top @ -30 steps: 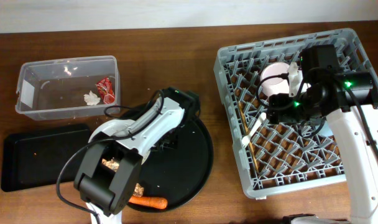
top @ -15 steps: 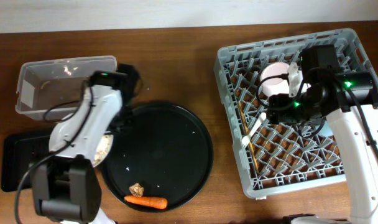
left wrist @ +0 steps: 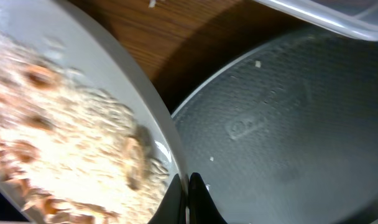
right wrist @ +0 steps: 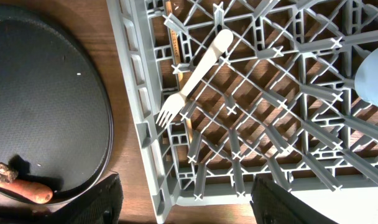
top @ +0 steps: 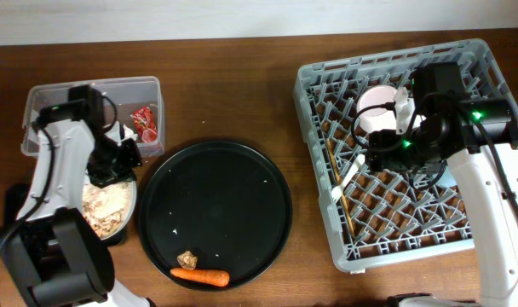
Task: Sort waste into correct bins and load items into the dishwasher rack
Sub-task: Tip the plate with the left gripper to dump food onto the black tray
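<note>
**Bowl (top: 106,209) of scraps moved from round tray (top: 233,192) to above black tray (top: 14,213).**
Left gripper (left wrist: 188,190) pinched its rim, likely to tip it out; right gripper (right wrist: 192,199) hung open and empty over the rack (right wrist: 139,124).

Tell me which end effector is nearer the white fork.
Right. The right end effector hovers over the rack beside the fork; the left end effector grips a bowl across the table.
</note>
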You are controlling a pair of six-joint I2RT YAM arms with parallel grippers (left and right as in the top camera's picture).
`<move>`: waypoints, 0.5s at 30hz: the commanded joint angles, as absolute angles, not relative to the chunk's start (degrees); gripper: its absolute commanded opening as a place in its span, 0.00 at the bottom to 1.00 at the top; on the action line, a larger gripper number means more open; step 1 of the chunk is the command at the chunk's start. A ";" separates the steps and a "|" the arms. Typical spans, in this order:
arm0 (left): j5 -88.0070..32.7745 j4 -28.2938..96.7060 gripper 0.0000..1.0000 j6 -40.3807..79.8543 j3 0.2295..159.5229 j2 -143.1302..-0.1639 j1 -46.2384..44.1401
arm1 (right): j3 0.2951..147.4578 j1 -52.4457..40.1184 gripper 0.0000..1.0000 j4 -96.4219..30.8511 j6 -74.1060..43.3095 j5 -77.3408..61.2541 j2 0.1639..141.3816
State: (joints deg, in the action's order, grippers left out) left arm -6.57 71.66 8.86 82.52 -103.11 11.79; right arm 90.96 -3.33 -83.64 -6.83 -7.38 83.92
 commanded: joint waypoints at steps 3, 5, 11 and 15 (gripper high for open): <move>-21.02 72.23 0.00 -0.78 83.57 -101.30 18.59 | 91.29 -2.92 0.70 -83.83 -6.24 -6.85 83.20; -25.78 72.55 0.00 -3.27 83.57 -101.03 21.28 | 91.29 -2.92 0.70 -83.85 -6.26 -6.85 83.20; -34.48 73.54 0.00 -7.35 83.57 -99.94 29.45 | 91.29 -2.92 0.69 -83.85 -6.26 -6.85 83.20; -41.32 74.22 0.00 -10.52 83.57 -99.81 33.45 | 91.29 -2.92 0.70 -83.85 -6.28 -6.85 83.20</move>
